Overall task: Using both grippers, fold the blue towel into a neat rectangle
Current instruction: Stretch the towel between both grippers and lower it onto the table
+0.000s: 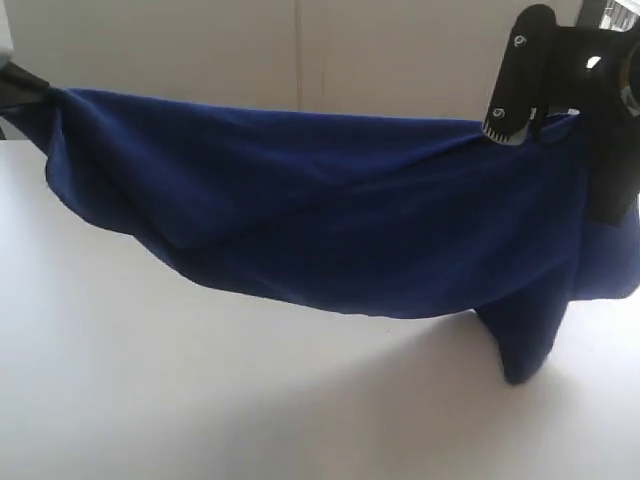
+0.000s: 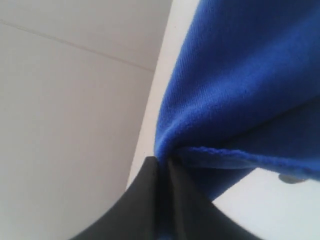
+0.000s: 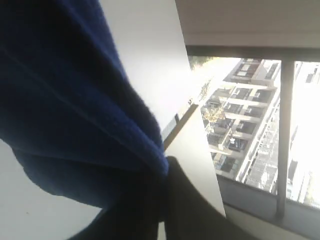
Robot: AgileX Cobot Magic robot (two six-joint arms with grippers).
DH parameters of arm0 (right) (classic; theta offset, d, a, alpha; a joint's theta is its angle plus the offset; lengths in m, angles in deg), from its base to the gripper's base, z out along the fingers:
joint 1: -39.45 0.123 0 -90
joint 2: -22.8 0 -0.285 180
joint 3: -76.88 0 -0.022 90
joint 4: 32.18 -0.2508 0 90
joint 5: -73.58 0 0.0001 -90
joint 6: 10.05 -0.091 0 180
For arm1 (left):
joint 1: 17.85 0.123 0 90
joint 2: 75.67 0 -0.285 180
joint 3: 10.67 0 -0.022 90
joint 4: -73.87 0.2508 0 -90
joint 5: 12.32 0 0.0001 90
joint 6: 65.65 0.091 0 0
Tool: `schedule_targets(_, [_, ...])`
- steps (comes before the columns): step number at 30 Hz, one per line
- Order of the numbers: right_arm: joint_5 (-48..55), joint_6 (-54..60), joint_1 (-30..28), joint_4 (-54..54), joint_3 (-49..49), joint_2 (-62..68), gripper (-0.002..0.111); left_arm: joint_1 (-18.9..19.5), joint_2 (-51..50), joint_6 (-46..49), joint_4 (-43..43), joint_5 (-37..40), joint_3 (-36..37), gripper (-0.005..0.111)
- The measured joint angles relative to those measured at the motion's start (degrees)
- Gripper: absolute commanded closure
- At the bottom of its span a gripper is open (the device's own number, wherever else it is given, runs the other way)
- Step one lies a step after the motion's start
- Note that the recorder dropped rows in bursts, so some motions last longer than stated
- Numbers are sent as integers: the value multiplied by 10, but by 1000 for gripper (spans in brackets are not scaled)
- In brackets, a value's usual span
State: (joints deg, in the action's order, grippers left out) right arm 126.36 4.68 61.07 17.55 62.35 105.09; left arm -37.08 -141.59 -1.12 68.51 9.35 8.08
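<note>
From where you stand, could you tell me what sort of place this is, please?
Probably an indoor test room or office in a city: a white table, a plain pale wall, and a window looking onto a balconied building.

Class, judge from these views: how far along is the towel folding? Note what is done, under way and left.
Done: the left tool and right tool are each shut on an edge of the blue towel. In hand: it hangs stretched between them over the white table, sagging in the middle. Left: no flat rectangle lies there yet; the folding is all to do.
</note>
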Motion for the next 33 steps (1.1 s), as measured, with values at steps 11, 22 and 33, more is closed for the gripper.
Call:
schedule_targets(11, [38,-67,0,149,0,-45,108,0,-35,-21,-2,48,0,107])
schedule_targets(22, [131,263,0,-156,0,-92,108,0,-23,-175,-39,363,0,107])
schedule_targets(33, [28,238,0,-173,0,38,108,0,-89,-180,-5,166,135,107])
